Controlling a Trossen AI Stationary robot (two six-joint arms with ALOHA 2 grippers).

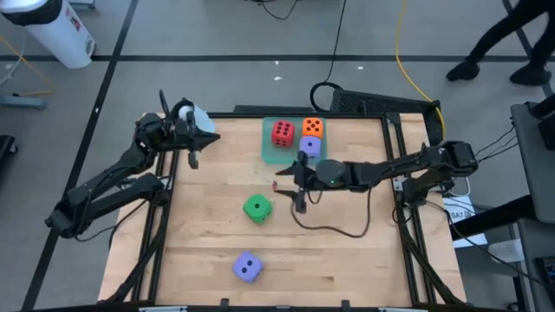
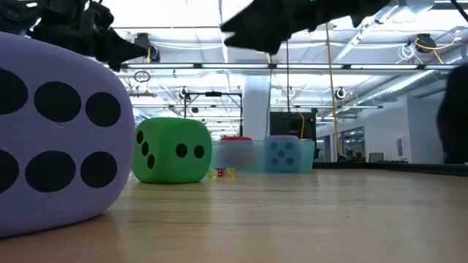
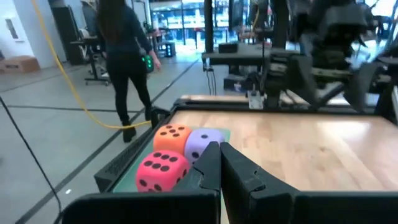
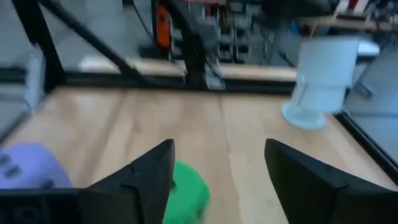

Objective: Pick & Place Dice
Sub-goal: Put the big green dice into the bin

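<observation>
Three dice sit on the green tray [image 1: 270, 149]: the red die [image 1: 283, 133], the orange die [image 1: 313, 128] and a purple die [image 1: 310, 147]. On the worktop [image 1: 347, 260], the green die [image 1: 257, 208] lies beside the right claw [image 1: 295, 184], which is open and empty. A second purple die [image 1: 247, 267] lies nearer the front. At the left edge, the left claw [image 1: 192, 154] is fully closed, holding nothing.

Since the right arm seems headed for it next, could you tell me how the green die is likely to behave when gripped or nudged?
The green die looks like soft foam with rounded corners, so it probably squashes a little under the fingers and is light for its size. It rests flat on the wooden table, so a nudge would more likely slide or tip it than roll it far. The right gripper stands open beside it.
</observation>
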